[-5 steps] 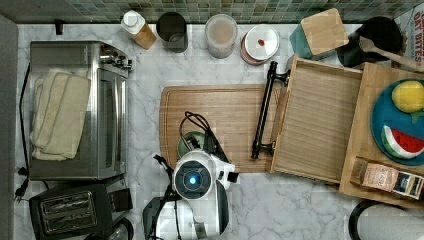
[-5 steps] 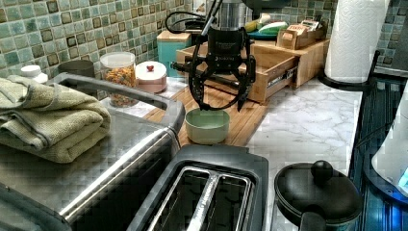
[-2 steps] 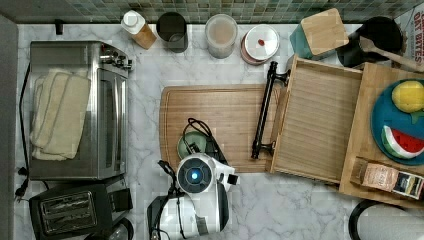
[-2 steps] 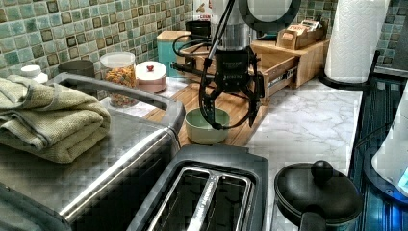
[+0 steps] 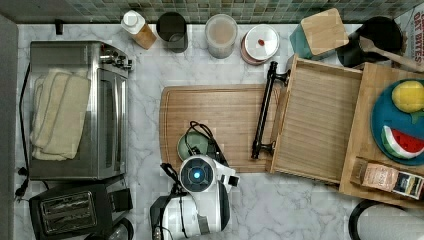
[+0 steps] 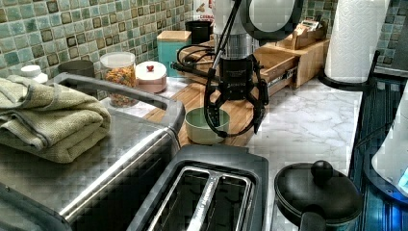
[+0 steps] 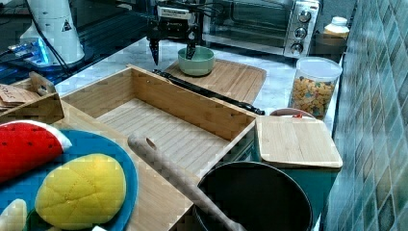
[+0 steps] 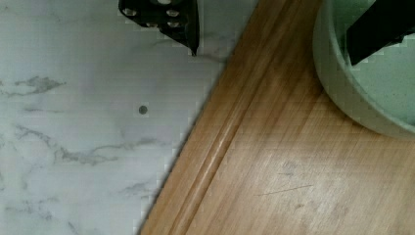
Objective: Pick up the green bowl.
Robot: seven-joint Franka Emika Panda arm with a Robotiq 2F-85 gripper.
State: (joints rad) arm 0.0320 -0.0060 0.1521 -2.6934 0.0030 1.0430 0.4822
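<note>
The green bowl (image 5: 194, 143) (image 6: 203, 126) (image 7: 196, 61) (image 8: 363, 88) is small, round and pale mint. It stands upright on the near corner of the wooden cutting board (image 5: 225, 112). My gripper (image 6: 234, 118) (image 7: 172, 52) (image 8: 274, 24) is open and lowered astride the bowl's rim. One black finger (image 8: 377, 29) reaches inside the bowl. The other finger (image 8: 169, 17) hangs outside it, over the marble beside the board's edge. In the top view the arm's wrist (image 5: 197, 175) covers part of the bowl.
A wooden tray with a black handle (image 5: 315, 130) lies at the top view's right of the board. A toaster oven (image 5: 80, 110) and a toaster (image 5: 70, 210) stand at the top view's left. Jars (image 5: 221, 34) line the tiled wall. A black pot lid (image 6: 317, 192) lies nearby.
The gripper has come down from above the bowl and shifted to the left view's right. It now straddles the rim with one finger inside. The bowl has not moved.
</note>
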